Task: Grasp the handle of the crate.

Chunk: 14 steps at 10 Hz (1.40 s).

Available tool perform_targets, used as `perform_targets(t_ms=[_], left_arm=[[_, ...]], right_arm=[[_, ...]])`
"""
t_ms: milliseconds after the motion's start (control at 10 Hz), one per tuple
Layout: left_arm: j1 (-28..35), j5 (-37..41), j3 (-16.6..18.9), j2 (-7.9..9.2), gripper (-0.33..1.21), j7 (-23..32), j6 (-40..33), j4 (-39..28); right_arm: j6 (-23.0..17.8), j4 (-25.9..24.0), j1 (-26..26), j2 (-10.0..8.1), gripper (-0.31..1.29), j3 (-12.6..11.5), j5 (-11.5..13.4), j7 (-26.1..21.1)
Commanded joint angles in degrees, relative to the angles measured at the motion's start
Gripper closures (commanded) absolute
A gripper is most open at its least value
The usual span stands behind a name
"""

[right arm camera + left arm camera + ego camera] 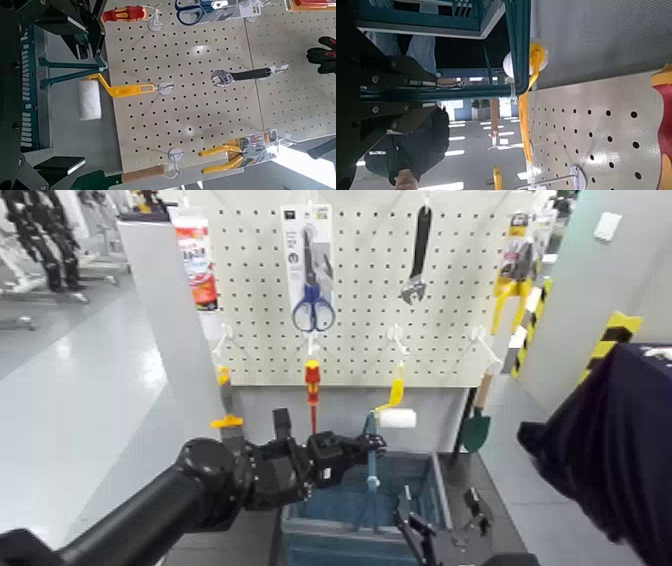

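Observation:
The blue-grey crate (345,535) stands at the foot of the pegboard. Its thin teal handle (372,475) stands upright over the crate's middle. My left gripper (368,446) reaches in from the left and is shut on the top of the handle. In the left wrist view the teal bar (463,93) runs between the dark fingers (399,77), under the crate's rim (431,24). My right gripper (438,530) is open and empty, low by the crate's right rim. The right wrist view shows the crate (30,95) and the handle (67,77).
The pegboard (360,340) behind the crate holds scissors (312,300), a wrench (418,260), a red screwdriver (312,385), a yellow-handled paint roller (395,415) just above the handle, and a trowel (476,425). A person in dark clothes (610,460) stands close at the right.

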Motion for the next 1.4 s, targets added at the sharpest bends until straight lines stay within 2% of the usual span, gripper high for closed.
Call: perform_targets(t_ms=[100,600,1000,1200,1400], left_arm=[[0.3,-0.15,-0.22,-0.07,1.18,-0.25,-0.59,0.15],[2.67,-0.06,0.66,-0.34,1.18,-0.78,-1.03,-1.87],[7.5,-0.59,3.65,0.72,1.19,-1.04,-0.24,-8.02],[10.58,-1.91,6.28,1.6,1.19,-0.86,0.37,-13.03],[12.78,-2.08,7.07,1.95,1.19,-0.6,0.64,-18.3]], right_arm=[[-0.09,-0.08,0.18,0.0,0.14,-0.09,-0.01,0.0],[0.0,-0.08,0.53,0.0,0.14,-0.26,-0.01,-0.18],[0.18,-0.26,1.23,0.09,0.14,-1.05,0.43,-0.53],[0.44,-0.34,1.58,0.26,0.14,-1.49,0.78,-0.7],[0.7,-0.52,1.76,0.26,0.14,-1.76,0.95,-0.79]])
